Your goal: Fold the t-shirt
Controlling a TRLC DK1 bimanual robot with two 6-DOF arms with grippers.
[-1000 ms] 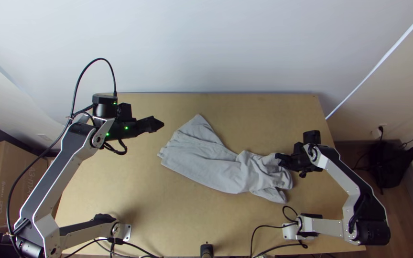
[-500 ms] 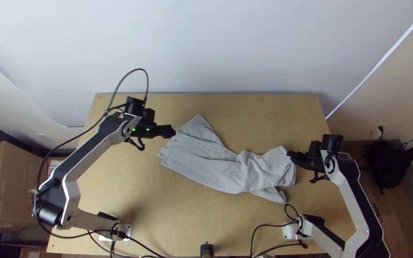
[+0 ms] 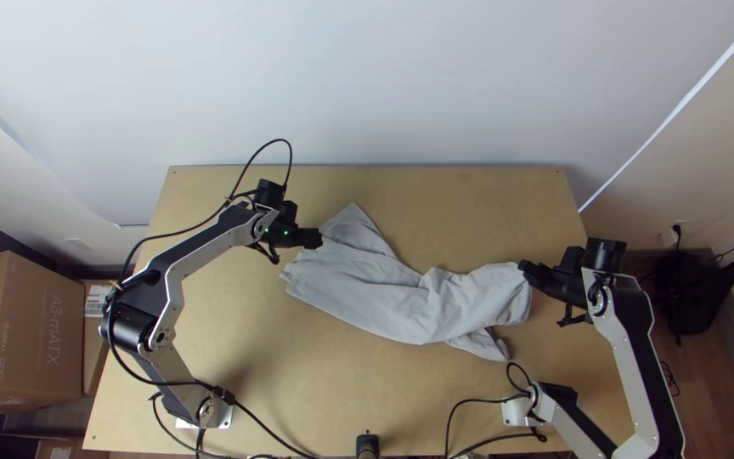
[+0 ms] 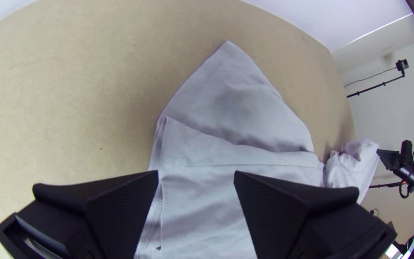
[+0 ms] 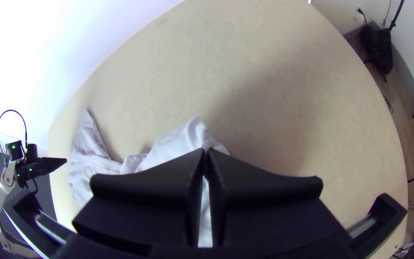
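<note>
Across the light wooden table (image 3: 248,340), the grey t-shirt (image 3: 375,293) is lying flatter at one end and rumpled at the other.
With my right gripper (image 5: 206,151) I am pinching an edge at the rumpled end between closed fingers, probably to draw the slack out before folding. My left gripper (image 4: 196,175) is hovering at the flatter end, its fingers spreading wide above the layered edge, apparently lining up to anchor it; whether they are touching, I am not managing to tell.

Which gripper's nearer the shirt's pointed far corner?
Left. The left gripper is open at the shirt's same end, a little short of that corner; the right gripper is at the opposite end, gripping the cloth's edge.
</note>
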